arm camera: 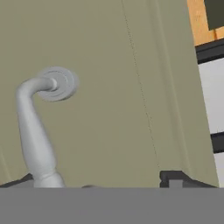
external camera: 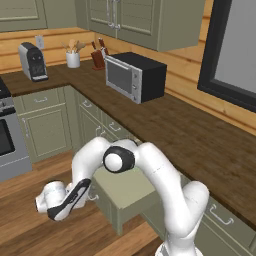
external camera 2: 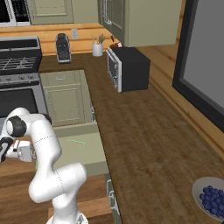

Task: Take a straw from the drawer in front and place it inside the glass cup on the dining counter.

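Closest to the hand camera is the drawer front (arm camera: 131,87), sage green, with the silver bar handle (arm camera: 35,131) curving out of its round mount. One dark fingertip (arm camera: 175,178) stands well to the right of the handle, and the other is barely visible low on the left, so the handle lies between the fingers without being gripped; the gripper (arm camera: 105,186) is spread wide.

From the base cameras the drawer (external camera: 127,192) stands pulled out from under the dark wood countertop (external camera: 200,140), its pale interior exposed. The straw (external camera 2: 78,142), a thin light green stick, lies flat on the drawer floor, apart from the walls. The glass cup and the dining counter are elsewhere.

By my judgement the opening step is not finished and the hand is still at the handle. The next move calls for pulling the drawer further out, then backing the hand away from the drawer front, lifting it over the front wall, turning the fingers downward above the straw, and closing narrowly across so slim a stick, which may roll or slip.
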Robot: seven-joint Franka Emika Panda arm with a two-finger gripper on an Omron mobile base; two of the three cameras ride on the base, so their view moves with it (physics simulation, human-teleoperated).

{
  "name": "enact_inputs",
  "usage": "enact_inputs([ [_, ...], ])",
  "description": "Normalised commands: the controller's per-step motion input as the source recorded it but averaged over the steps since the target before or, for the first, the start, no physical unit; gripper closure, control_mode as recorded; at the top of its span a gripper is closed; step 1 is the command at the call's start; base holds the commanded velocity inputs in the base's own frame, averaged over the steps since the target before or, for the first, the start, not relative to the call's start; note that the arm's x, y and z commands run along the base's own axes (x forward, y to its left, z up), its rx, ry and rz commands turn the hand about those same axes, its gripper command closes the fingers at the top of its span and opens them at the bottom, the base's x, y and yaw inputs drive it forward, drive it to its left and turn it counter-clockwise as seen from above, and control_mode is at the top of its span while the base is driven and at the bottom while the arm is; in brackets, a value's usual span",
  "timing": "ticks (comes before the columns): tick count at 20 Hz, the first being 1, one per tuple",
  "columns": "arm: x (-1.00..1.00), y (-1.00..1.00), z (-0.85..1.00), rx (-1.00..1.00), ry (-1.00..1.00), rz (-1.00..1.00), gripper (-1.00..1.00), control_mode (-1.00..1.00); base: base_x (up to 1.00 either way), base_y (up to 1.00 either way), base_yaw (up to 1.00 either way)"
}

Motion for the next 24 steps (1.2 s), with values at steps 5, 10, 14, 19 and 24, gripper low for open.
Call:
enact_inputs([
  [5, -0.51, 0.17, 0.62, 0.36, 0.22, 0.0, -1.0, -1.0, 0.0, 0.0, 0.0],
  [10, -0.44, 0.09, 0.48, 0.47, 0.27, 0.0, -1.0, -1.0, 0.0, 0.0, 0.0],
  [14, -0.4, 0.16, 0.37, 0.52, 0.29, 0.01, -1.0, -1.0, 0.0, 0.0, 0.0],
  [19, -0.32, 0.2, 0.04, 0.48, 0.27, 0.01, -1.0, -1.0, 0.0, 0.0, 0.0],
  [24, -0.48, 0.14, 0.15, 0.43, 0.1, 0.01, -1.0, -1.0, 0.0, 0.0, 0.0],
])
